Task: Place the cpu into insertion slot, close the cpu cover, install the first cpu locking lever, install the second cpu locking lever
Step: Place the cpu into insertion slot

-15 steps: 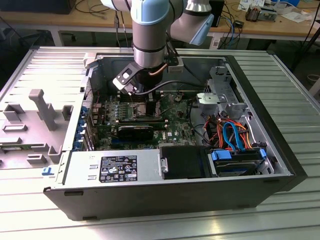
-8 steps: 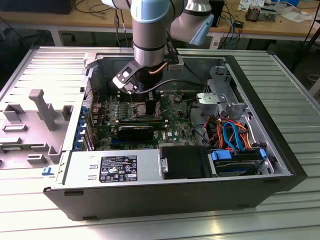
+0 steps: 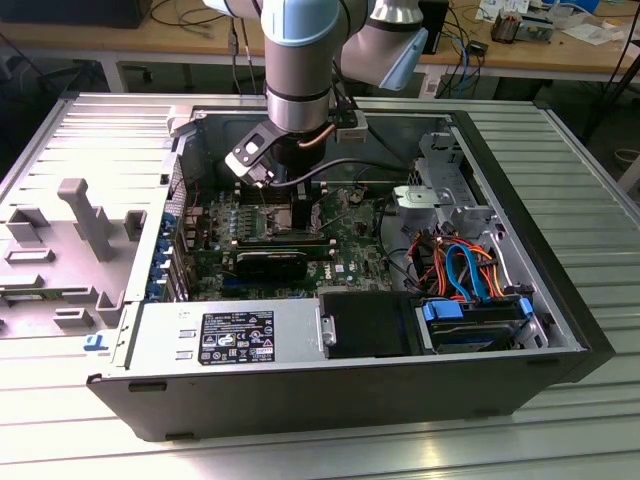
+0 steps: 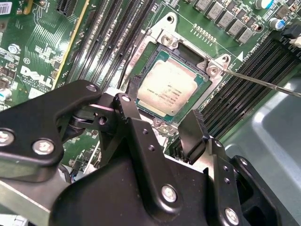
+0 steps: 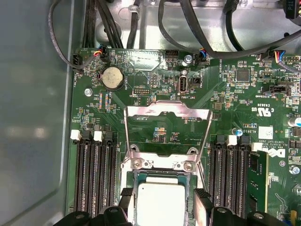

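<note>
Jaws of the gripper (image 4: 164,106): spread apart, one black finger (image 5: 126,197) set at each side of the cpu (image 5: 160,205); whether its edges are touched cannot be judged. The cpu is seated flat in the insertion slot (image 4: 188,54), metal top upward. The cpu cover (image 5: 164,110) is swung open and stands clear of the slot, with the green motherboard (image 5: 244,94) seen through its opening.

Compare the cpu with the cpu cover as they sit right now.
The cpu is a solid silver-grey square, while the cpu cover is a thin frame whose open middle shows the green board. The cpu lies flat in the insertion slot, while the cpu cover is swung open, away from the slot. Both are silver metal and roughly socket-sized.
</note>
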`<move>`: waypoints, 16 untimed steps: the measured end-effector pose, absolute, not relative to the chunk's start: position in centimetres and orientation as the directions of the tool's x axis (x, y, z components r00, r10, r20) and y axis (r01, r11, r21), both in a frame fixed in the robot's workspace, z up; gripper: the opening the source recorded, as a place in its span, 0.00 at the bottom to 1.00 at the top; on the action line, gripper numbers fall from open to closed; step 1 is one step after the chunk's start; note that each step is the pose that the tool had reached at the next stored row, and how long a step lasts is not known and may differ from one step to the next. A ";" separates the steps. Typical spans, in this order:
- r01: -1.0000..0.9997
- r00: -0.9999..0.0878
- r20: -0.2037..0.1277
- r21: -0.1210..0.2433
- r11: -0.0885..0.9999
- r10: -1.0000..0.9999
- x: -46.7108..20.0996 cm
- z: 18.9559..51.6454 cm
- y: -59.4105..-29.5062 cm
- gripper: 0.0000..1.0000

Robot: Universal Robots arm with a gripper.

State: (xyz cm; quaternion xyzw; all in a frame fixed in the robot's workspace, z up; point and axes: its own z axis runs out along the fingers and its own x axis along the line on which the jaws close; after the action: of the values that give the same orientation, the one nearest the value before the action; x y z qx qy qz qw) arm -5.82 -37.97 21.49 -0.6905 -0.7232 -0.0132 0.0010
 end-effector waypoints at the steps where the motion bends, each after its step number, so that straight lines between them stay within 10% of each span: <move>1: 0.999 -0.047 0.020 0.018 0.046 0.999 -5.8 21.5 -38.0 0.62; 11: 0.999 -0.046 0.021 0.018 0.046 0.999 -5.8 22.2 -37.9 0.60; 16: 0.999 -0.046 0.021 0.017 0.046 0.999 -5.7 22.2 -37.8 0.29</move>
State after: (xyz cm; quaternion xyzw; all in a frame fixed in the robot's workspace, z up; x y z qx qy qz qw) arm -5.71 -37.79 22.23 -0.6906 -0.7231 -0.0135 0.0018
